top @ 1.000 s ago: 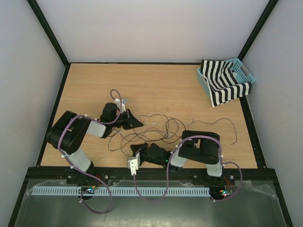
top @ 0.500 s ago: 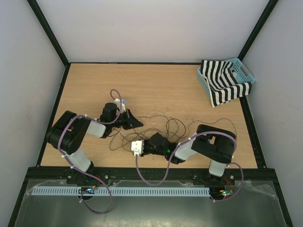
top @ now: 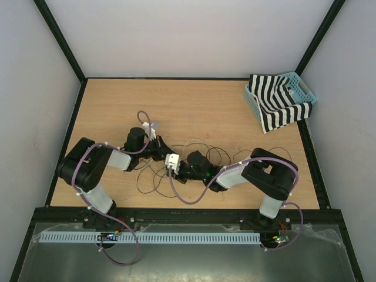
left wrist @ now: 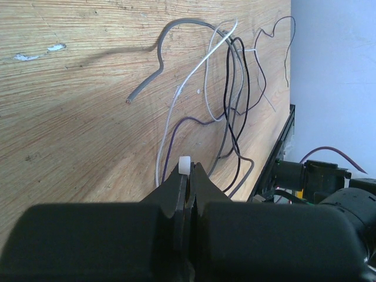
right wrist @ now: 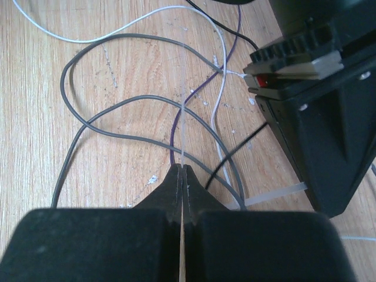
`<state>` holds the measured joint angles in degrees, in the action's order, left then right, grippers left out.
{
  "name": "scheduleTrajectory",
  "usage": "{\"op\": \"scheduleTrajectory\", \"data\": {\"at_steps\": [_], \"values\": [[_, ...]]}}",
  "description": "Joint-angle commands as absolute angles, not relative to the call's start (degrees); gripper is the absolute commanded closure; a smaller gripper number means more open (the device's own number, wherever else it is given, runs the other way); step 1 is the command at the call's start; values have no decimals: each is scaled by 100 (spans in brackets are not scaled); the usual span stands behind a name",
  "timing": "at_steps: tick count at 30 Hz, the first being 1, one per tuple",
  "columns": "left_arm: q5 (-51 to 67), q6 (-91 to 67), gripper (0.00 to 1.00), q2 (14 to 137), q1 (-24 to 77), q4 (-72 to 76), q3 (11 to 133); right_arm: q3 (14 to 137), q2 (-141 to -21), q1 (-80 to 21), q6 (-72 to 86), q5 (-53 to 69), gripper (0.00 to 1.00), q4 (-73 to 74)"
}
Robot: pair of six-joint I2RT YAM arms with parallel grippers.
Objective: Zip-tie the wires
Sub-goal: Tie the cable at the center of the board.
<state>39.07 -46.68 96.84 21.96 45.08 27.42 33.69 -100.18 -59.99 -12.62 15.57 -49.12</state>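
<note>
Jaws on the left gripper (left wrist: 185,174) are squeezed tight on a little white nub (left wrist: 184,164) that pokes out between them. Right gripper (right wrist: 181,174) jaws are closed too, pinching a thin pale strip (right wrist: 182,138) that runs out over the wires (right wrist: 117,35). Those lie in loose loops on the table (top: 194,106), mid-near, right around both grippers.

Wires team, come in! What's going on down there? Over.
Left gripper shut on white zip-tie end. Right gripper shut on thin pale strip. Wires loose on table, untied. Nothing blocking.
</note>
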Motion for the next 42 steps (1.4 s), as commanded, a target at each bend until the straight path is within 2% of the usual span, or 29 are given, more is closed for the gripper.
{"op": "scheduleTrajectory", "data": {"at_steps": [1,9,19,37,42], "values": [[4069,-4576,100,9554,2197,4647,2883,3464,-9831,-5863,-649,1788,100,-4772],[3982,-4640,100,9550,2197,4863,2808,3193,-9685,-5846,-306,1373,100,-5056],[3861,-4677,100,9390,2101,5978,2397,2617,-9359,-5808,365,1013,100,-5740],[3575,-3392,100,8370,2165,6490,1656,2290,-8851,-5626,1482,1200,100,-6040],[3527,-3295,100,8446,2220,6500,1649,2219,-8867,-5605,1565,1350,100,-6315]]}}
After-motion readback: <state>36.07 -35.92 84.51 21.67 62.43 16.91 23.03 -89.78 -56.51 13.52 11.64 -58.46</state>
